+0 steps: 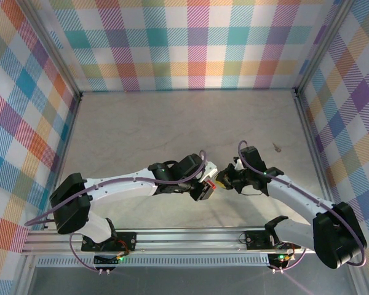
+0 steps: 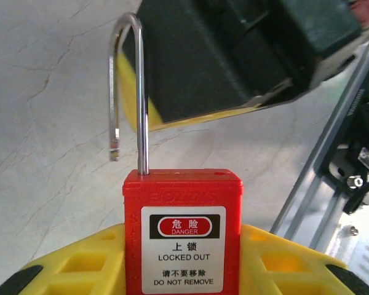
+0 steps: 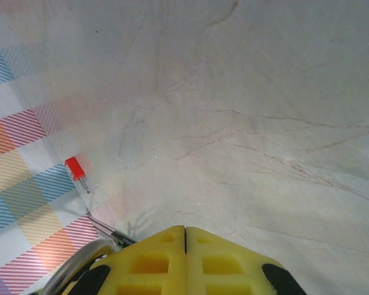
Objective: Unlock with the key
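We see a pale marbled worktop (image 1: 172,117) boxed by plaid walls (image 1: 197,43). Our left claw (image 2: 183,270) pinches the red padlock (image 2: 182,203); the right claw (image 3: 185,236) is pressed together, and the key (image 3: 75,168) lies near the right edge.

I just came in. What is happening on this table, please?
The left tool holds a red padlock; its shackle has one leg free, so it looks unlocked. The right tool is shut on nothing, close to the padlock. A red-headed key lies on the table.
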`<control>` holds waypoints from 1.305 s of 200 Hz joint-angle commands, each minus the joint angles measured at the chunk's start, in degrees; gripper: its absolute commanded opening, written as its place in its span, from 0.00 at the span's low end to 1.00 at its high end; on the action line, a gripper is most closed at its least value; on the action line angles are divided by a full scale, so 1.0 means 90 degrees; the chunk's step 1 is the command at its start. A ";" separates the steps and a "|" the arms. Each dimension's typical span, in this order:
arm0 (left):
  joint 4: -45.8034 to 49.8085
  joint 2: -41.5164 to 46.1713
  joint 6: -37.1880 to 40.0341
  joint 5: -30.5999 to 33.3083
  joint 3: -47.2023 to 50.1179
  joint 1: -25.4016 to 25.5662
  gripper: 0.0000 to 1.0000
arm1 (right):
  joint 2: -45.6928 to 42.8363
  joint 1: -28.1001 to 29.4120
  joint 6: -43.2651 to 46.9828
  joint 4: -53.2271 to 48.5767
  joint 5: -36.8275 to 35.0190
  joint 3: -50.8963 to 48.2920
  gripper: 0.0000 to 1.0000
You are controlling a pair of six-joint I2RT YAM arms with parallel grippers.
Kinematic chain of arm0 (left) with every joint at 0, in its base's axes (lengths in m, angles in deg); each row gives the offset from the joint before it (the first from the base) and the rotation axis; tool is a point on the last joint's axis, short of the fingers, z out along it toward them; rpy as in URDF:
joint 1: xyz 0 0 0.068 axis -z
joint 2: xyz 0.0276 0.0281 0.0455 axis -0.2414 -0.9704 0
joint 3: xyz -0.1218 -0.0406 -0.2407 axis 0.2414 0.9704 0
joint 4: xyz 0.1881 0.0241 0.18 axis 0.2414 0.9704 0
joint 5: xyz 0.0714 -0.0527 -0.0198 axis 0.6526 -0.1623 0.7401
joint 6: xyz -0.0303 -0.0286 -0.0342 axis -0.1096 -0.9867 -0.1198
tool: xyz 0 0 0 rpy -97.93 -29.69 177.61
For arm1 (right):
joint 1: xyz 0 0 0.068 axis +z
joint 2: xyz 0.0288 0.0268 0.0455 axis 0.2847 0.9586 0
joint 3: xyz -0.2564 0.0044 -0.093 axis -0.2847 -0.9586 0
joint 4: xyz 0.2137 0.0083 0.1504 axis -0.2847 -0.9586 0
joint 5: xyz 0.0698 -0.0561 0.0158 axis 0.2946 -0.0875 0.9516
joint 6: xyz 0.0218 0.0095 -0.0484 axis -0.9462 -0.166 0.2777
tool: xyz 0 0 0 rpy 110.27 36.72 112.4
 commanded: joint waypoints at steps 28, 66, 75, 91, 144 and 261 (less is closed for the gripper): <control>-0.0294 0.0022 -0.0212 -0.0282 0.0119 -0.0082 0.00 | -0.0090 0.0028 0.0306 0.0655 0.0141 0.0147 0.13; 0.0225 0.0001 -0.0551 0.0547 0.0207 -0.0474 0.00 | -0.0129 -0.0045 0.0619 -0.0356 -0.0003 0.0317 0.16; 0.0375 0.0058 -0.0628 0.0782 0.0255 -0.0592 0.00 | -0.0174 -0.0078 0.0667 -0.0620 -0.0094 0.0299 0.18; 0.0610 0.0153 -0.0802 0.1134 0.0371 -0.0806 0.00 | -0.0318 -0.0142 0.0723 -0.0983 -0.0206 0.0242 0.22; 0.1838 0.0188 -0.1310 0.2657 0.0342 -0.1721 0.00 | -0.0821 -0.0197 0.1059 -0.1834 -0.0468 0.0471 0.35; 0.2981 -0.0379 -0.0614 0.5199 -0.0001 -0.2875 0.00 | -0.1076 -0.0205 0.0993 -0.1863 -0.0284 0.0367 0.38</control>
